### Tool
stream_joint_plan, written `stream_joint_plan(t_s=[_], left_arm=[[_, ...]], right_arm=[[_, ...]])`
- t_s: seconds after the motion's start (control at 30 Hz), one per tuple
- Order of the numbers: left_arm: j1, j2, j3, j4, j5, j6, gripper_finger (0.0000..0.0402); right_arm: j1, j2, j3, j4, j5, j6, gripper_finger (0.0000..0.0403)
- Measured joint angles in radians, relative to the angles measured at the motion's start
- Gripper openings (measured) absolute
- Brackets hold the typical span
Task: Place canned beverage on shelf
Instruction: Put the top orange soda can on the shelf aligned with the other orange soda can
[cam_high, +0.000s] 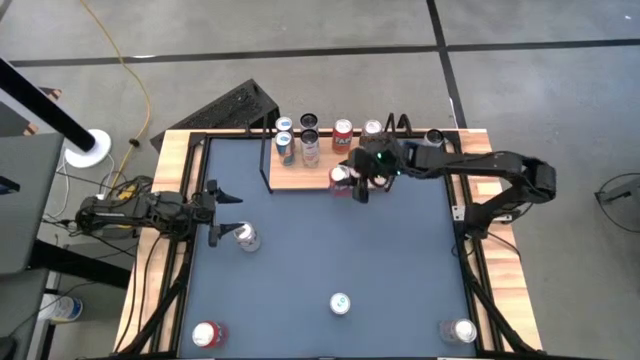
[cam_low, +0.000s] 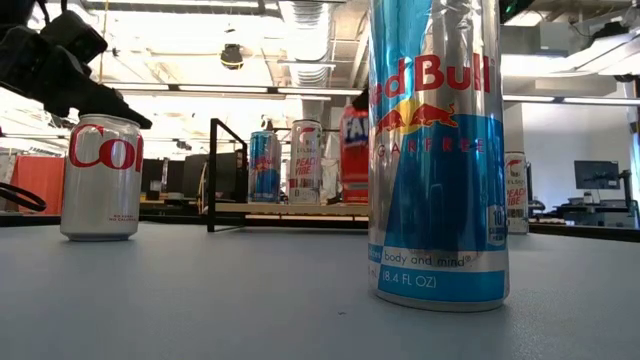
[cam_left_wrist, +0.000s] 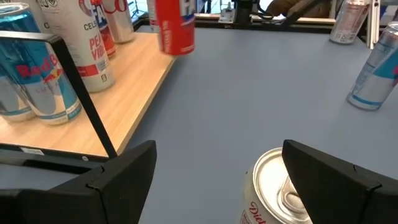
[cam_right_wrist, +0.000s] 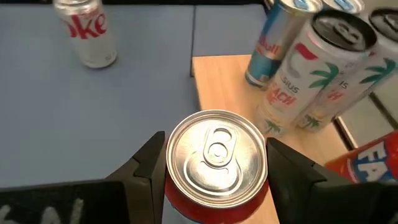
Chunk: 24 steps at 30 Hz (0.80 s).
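high view: the right gripper (cam_high: 352, 180) is in the upper middle of the frame, at the front edge of the shelf (cam_high: 290, 178). in the right wrist view its two fingers (cam_right_wrist: 144, 169) squeeze a red can (cam_right_wrist: 214, 163) on both sides, so it is clenched on the can. the can sits at the shelf's front edge, and i can't tell if it is resting on the wood yet. this looks like the putting-down step. next the gripper needs to set the can flat on the wood, let go, and back off. four cans stand in the back row, and the bare wood in front of the right two is where there is room. the black wire frame (cam_high: 268, 160) is at the shelf's left side. the left gripper (cam_high: 222, 214) is at the middle left, wide open, just beside a coke can (cam_high: 246, 237) on the table.
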Motion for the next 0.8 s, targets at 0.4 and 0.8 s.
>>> stream_joint_plan(t_s=[0.4,0.8], left_arm=[[0.0,0.0,0.0,0.007,0.0,-0.01,0.0336],[0.0,0.0,0.0,0.005,0.006,-0.029,0.0336]], right_arm=[[-0.21,0.068,0.005,0.062,-0.134,-0.055,0.02],[-0.261,0.128,0.009,0.101,-0.201,-0.02,0.0239]])
